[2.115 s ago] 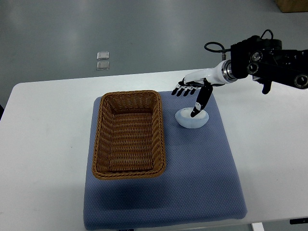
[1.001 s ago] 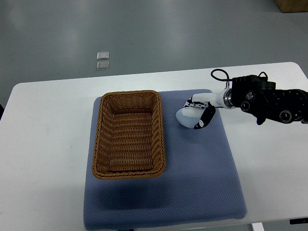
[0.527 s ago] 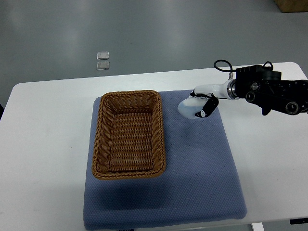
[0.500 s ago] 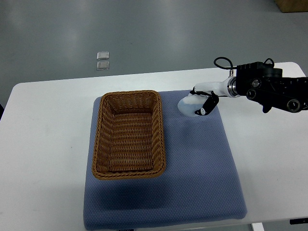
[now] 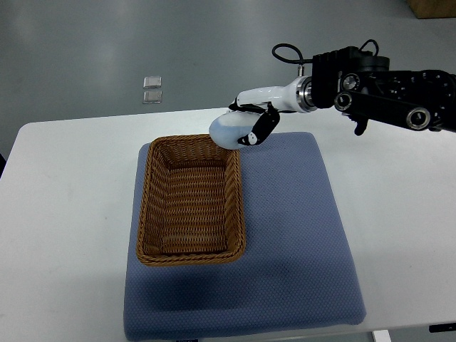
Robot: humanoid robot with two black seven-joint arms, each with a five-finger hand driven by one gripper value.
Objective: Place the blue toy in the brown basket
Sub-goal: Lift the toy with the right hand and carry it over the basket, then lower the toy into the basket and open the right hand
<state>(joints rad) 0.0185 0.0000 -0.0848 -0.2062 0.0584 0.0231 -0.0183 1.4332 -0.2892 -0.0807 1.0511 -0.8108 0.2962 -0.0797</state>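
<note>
Top view: robot hand (image 5: 246, 128) around blue toy (image 5: 228, 131)

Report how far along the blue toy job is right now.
Done: the right robot hand has grasped the blue toy and holds it up off the blue mat. In hand: the toy is at the far right corner of the brown basket. Left: release it inside; the basket looks empty.

Right hand (image 5: 249, 127) lifted the blue toy (image 5: 229, 131) — now over basket (image 5: 190, 199) corner
</note>
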